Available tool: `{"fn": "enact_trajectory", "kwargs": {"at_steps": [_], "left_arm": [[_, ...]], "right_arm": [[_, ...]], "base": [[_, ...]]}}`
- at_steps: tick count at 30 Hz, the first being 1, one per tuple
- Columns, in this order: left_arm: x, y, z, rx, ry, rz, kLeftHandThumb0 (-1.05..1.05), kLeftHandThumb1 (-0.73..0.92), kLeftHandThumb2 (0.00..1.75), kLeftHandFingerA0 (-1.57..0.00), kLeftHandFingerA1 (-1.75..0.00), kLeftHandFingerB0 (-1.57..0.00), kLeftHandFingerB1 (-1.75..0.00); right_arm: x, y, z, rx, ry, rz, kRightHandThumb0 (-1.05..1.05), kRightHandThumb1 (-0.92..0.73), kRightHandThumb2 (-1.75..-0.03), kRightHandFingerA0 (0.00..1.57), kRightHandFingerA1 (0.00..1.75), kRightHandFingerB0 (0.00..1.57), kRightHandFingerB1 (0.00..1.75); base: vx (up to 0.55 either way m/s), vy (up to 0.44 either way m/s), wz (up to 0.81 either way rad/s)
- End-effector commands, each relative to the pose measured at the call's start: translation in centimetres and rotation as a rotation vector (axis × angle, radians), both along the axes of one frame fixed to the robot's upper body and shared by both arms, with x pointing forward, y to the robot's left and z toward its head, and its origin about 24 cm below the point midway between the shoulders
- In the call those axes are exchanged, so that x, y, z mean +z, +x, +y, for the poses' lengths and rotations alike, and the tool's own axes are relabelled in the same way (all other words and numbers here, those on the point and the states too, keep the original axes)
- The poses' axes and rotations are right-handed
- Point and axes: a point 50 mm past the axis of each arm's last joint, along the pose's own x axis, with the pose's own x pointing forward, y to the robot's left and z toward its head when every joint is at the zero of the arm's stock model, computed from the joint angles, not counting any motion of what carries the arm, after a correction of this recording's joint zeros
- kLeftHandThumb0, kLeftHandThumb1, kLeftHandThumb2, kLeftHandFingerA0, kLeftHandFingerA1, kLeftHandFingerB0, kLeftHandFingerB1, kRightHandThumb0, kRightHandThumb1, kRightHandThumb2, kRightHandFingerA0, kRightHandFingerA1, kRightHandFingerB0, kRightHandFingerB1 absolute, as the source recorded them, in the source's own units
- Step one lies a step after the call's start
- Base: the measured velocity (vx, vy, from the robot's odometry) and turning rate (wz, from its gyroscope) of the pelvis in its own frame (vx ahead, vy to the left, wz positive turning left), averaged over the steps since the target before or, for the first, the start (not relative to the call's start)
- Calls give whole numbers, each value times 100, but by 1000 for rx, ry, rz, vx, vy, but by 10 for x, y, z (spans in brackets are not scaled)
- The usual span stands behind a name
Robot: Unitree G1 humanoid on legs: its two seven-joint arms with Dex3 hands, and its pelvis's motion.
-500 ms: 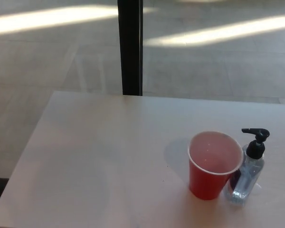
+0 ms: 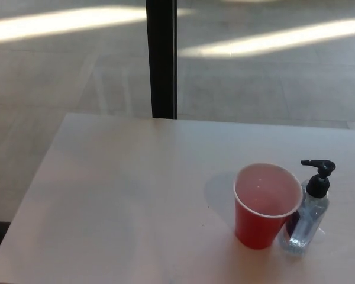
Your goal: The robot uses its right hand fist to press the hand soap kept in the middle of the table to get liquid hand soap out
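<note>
A clear hand soap bottle [image 2: 306, 222] with a black pump head [image 2: 319, 176] stands upright on the pale table [image 2: 136, 195], toward the right side. Its nozzle points to the left, over a red plastic cup [image 2: 265, 206] that stands upright right beside the bottle, touching or nearly touching it. The cup looks empty inside. Neither of my hands shows in the head view.
A black vertical post [image 2: 162, 59] rises behind the table's far edge. Beyond it lies a grey floor with bright sunlight stripes. The table's left edge slants down toward the lower left corner.
</note>
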Motion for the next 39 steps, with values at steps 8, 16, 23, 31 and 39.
{"fn": "enact_trajectory", "kwargs": {"at_steps": [8,16,23,31,39], "left_arm": [[1,-7,5,82,8,26,-47,90,123,-52,-107,-26,-85],[-1,-6,3,96,-11,12,-47,92,120,-50,-112,-29,-92],[-1,-5,3,70,0,32,-47,91,120,-54,-115,-31,-92],[-1,-3,2,58,-8,27,-48,88,124,-53,-112,-35,-98],[0,-2,3,62,-1,22,-48,88,124,-53,-113,-35,-101]], "right_arm": [[182,125,66,353,-208,-724,-36,-70,-66,86,61,72,43],[223,173,133,625,-233,-828,-10,-73,-101,120,150,77,114],[219,191,181,843,-167,-728,-14,-58,-124,101,175,83,139],[203,196,213,1099,-103,-590,-19,-54,-128,103,175,66,163],[174,200,231,1222,-53,-474,-21,-53,-123,96,175,74,153]], "base": [[0,0,0],[0,0,0],[0,0,0],[0,0,0],[0,0,0]]}}
